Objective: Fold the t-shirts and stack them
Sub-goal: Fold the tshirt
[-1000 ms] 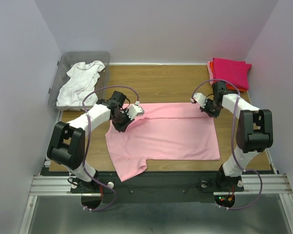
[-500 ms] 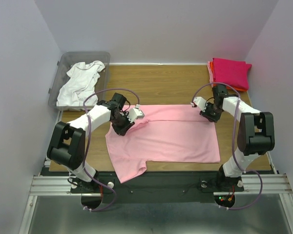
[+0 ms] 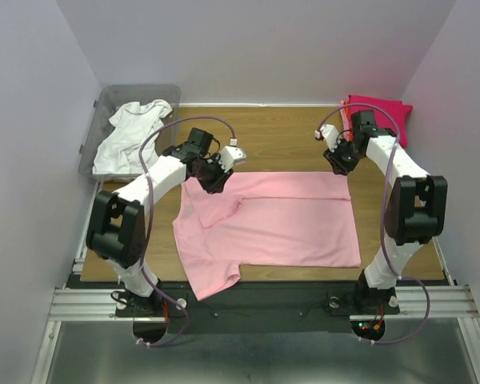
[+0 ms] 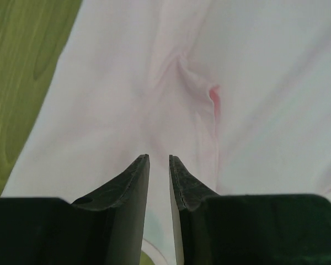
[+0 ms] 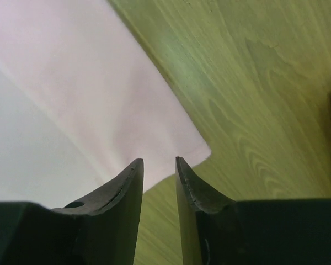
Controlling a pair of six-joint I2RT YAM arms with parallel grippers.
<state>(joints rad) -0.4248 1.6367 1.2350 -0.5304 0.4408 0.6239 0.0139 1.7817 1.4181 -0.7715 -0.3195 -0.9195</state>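
A light pink t-shirt (image 3: 272,220) lies flat on the wooden table, one sleeve hanging toward the near edge and a small crease near its far left. My left gripper (image 3: 210,178) hovers above that creased part (image 4: 198,94); its jaws (image 4: 159,157) stand slightly apart with nothing between them. My right gripper (image 3: 341,164) hovers over the shirt's far right corner (image 5: 193,146); its jaws (image 5: 159,160) are slightly apart and empty. A white t-shirt (image 3: 132,132) lies crumpled in the bin. A folded magenta t-shirt (image 3: 384,116) tops the stack at the far right, partly hidden by my right arm.
The clear grey plastic bin (image 3: 104,100) stands at the far left corner. Bare wood (image 3: 280,144) shows behind the pink shirt. Purple walls close in the left, right and back. A metal rail (image 3: 264,300) runs along the near edge.
Both grippers have let go of the pink shirt's far edge, risen, and moved toward the back. The shirt's far edge now lies flat on the table.
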